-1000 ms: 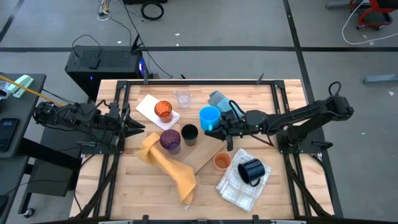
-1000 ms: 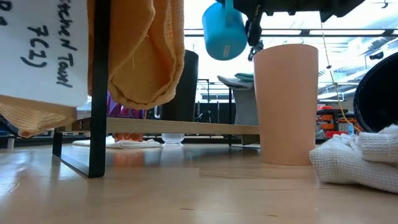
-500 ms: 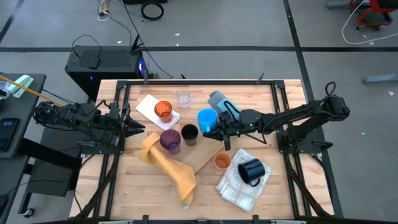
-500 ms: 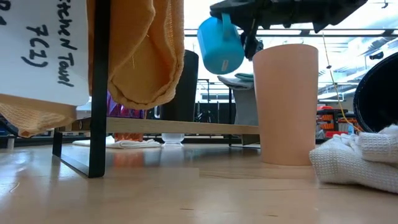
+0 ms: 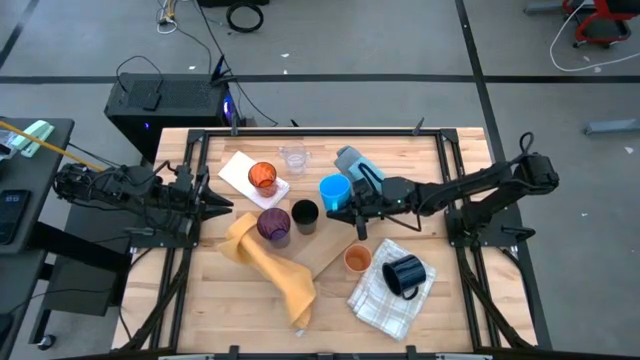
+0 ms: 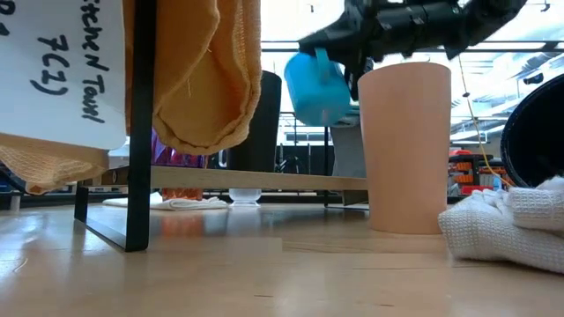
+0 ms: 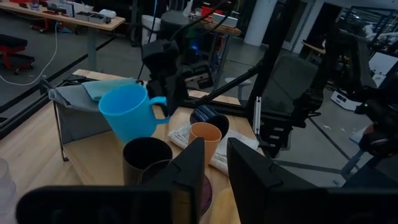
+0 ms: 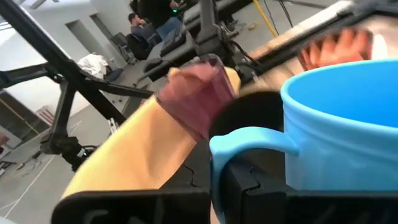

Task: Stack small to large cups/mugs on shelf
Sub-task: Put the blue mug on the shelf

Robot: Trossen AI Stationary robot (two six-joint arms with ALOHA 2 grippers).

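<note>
My right gripper (image 5: 352,205) is shut on the bright blue mug (image 5: 335,190), which is in the air just right of the black cup (image 5: 304,214); the mug also shows in the low view (image 6: 319,88) and the left wrist view (image 7: 127,113). The purple cup (image 5: 273,224) stands left of the black cup. The red-tinted cup (image 5: 262,177) stands on a white cloth and the clear cup (image 5: 293,157) behind it. The orange cup (image 5: 357,259) stands on the table. The navy mug (image 5: 403,274) sits on a checked towel. My left gripper (image 5: 222,205) waits at the table's left, empty, its fingers a narrow gap apart. My right gripper pinches the blue mug's handle (image 8: 249,140) between its two fingers, on the mug's near side. The fingers come about level from the table's right. The mug is lifted clear of the table, mouth up and slightly tilted (image 7: 158,106).
A yellow towel (image 5: 270,262) lies draped from the purple cup toward the near edge. A blue-grey folded cloth (image 5: 352,160) lies behind the blue mug. A low wooden shelf on a black frame (image 6: 247,179) crosses the low view. The checked towel (image 5: 385,295) lies near right.
My right gripper has carried the blue mug down and a little toward the table's left, nearer the black cup. The mug stays clear of the table and has tipped a little.
</note>
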